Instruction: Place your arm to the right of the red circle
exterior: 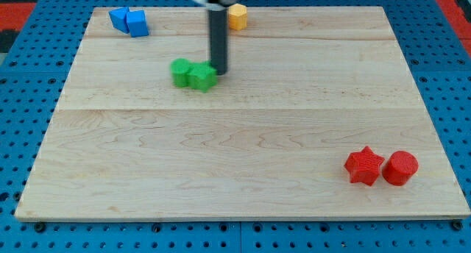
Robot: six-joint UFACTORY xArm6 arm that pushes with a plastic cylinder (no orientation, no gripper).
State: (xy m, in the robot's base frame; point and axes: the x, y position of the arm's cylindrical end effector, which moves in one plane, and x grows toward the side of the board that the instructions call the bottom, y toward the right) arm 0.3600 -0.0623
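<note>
Resting tool [219, 72], a bare rod holding nothing, beside green blocks [193, 74]; steer toward four o'clock, stopping at three o'clock of red circle [400, 168].

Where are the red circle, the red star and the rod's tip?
red circle [400, 168], camera view, on its top face.
red star [364, 165], camera view, at its centre.
my tip [219, 71], camera view, rod's very end, beside the green blocks.

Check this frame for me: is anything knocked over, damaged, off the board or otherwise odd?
Nothing stands out. All blocks sit flat on the wooden board: blue pair, yellow block, green pair, red star touching the red circle. My tip rests at the green pair's right edge, far from the red circle.
</note>
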